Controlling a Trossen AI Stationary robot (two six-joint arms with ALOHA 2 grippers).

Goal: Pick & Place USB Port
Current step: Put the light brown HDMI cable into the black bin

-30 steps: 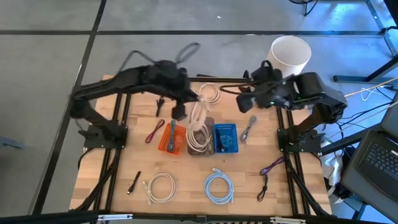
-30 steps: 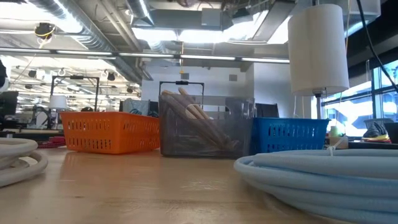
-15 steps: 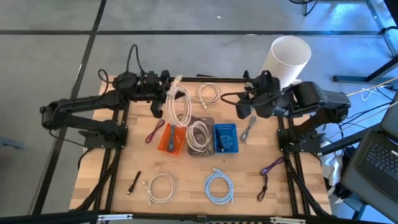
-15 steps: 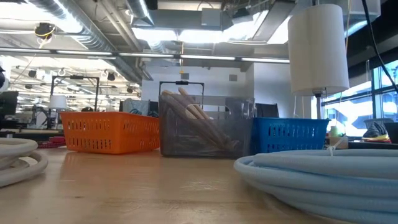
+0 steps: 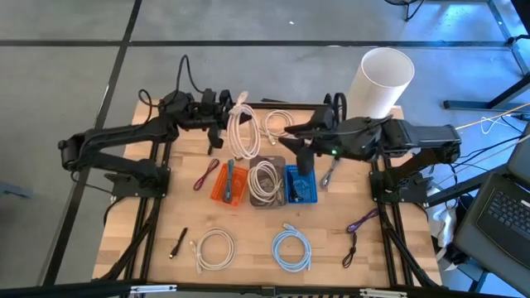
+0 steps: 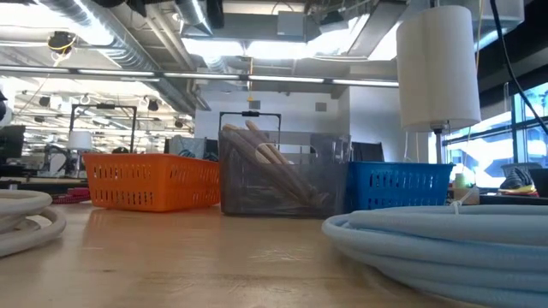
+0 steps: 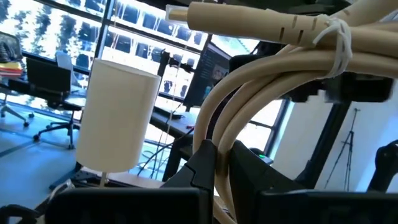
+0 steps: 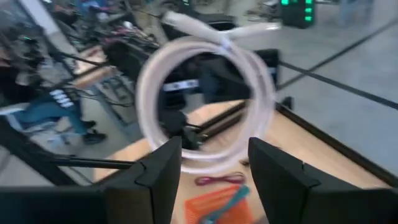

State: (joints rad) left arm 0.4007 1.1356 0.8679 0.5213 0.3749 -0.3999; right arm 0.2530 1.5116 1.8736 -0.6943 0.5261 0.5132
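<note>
A beige cable coil (image 5: 243,132) is held up by the left claw (image 5: 224,124), clear of the worktop (image 5: 240,223) and hanging just beside the fingers, above and behind the 3 bins. It is judged to be lifted this high so that it can be carried without snagging the bin walls. In the left wrist view the strands of the coil (image 7: 261,93) are seen pinched between the 2 fingers, so the left claw is nearly closed on the cable.

The bins stand in a row in front of and below both claws: orange bin (image 5: 228,184), grey bin (image 5: 265,180) already holding a beige coil, blue bin (image 5: 301,184). The sorting appears to be by colour or type.

The right claw (image 5: 303,157) is reached in over the blue bin, apparently to take the coil from the left claw. Its fingers (image 8: 155,174) are seen about half open, with nothing between them; the held coil (image 8: 205,106) is seen beyond the gap.
</note>
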